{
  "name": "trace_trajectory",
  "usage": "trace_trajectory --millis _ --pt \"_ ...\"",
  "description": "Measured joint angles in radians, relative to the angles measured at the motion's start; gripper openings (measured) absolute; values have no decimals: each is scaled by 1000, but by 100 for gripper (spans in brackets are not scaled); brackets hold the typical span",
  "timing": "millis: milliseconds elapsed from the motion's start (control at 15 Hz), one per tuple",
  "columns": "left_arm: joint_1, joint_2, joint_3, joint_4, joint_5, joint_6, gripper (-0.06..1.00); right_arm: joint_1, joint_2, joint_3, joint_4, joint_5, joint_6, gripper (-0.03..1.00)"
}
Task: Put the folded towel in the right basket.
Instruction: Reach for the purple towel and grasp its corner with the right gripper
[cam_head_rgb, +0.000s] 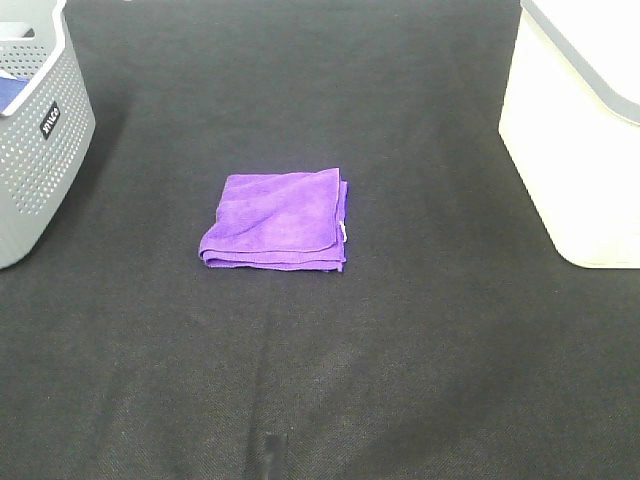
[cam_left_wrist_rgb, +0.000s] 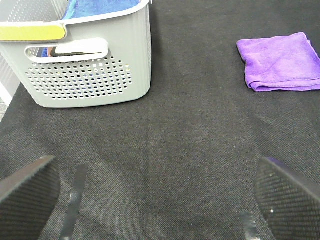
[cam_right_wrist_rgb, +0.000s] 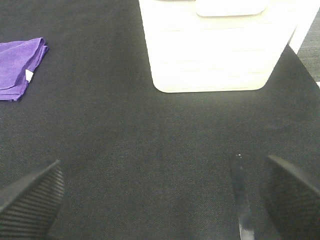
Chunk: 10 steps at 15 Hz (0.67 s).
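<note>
Near the middle of the black fabric-covered table (cam_head_rgb: 430, 380), a shade toward the left arm's side, the folded purple microfibre towel (cam_head_rgb: 275, 220) lies flat and roughly square, its slightly longer side running from basket to basket. The tall white plastic basket (cam_head_rgb: 570, 150) stands well apart on its right, the grey perforated plastic basket (cam_head_rgb: 40, 150) on its left. The left gripper (cam_left_wrist_rgb: 160, 192) and right gripper (cam_right_wrist_rgb: 162, 197) both hang spread wide, holding nothing, well short of the towel. I judge the right arm better placed: the towel lies inward from it, the target basket ahead.
</note>
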Motion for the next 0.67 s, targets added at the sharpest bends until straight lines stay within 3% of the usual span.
trace_trajectory --millis 333,467,667 --pt "0 0 0 0 0 0 99 0 93 -3 7 2 -7 98" --pt "0 0 0 0 0 0 99 0 294 -78 74 17 -19 95" --pt "0 0 0 0 0 0 99 0 768 -355 250 20 -35 90"
